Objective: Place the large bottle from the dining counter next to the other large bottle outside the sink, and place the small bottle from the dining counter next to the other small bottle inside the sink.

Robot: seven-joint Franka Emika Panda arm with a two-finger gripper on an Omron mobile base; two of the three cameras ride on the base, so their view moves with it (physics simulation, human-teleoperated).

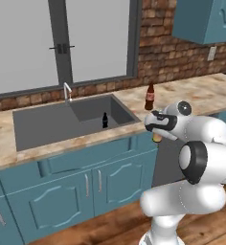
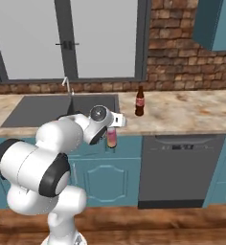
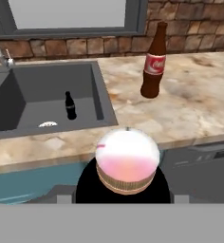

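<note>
My gripper point(image 2: 111, 130) is shut on the large bottle point(image 2: 111, 139), a pink-to-yellow cylinder hanging in front of the counter edge. The hand view looks down on its white cap point(image 3: 127, 159), and its lower end shows under the hand point(image 1: 156, 138). The other large bottle point(image 1: 149, 96) point(image 2: 140, 101) point(image 3: 154, 61), dark brown with a red label, stands upright on the counter right of the sink point(image 1: 48, 125) point(image 2: 38, 111) point(image 3: 40, 88). A small dark bottle point(image 1: 105, 120) point(image 3: 70, 105) stands inside the basin near its right wall. The dining counter and the small bottle from it are out of view.
A chrome faucet point(image 1: 67, 91) point(image 2: 67, 86) rises behind the basin under the window. The marbled counter point(image 1: 201, 93) point(image 2: 191, 112) runs on to the right of the brown bottle. A dishwasher front point(image 2: 179, 167) sits below it, beside teal cabinet doors point(image 1: 81, 186).
</note>
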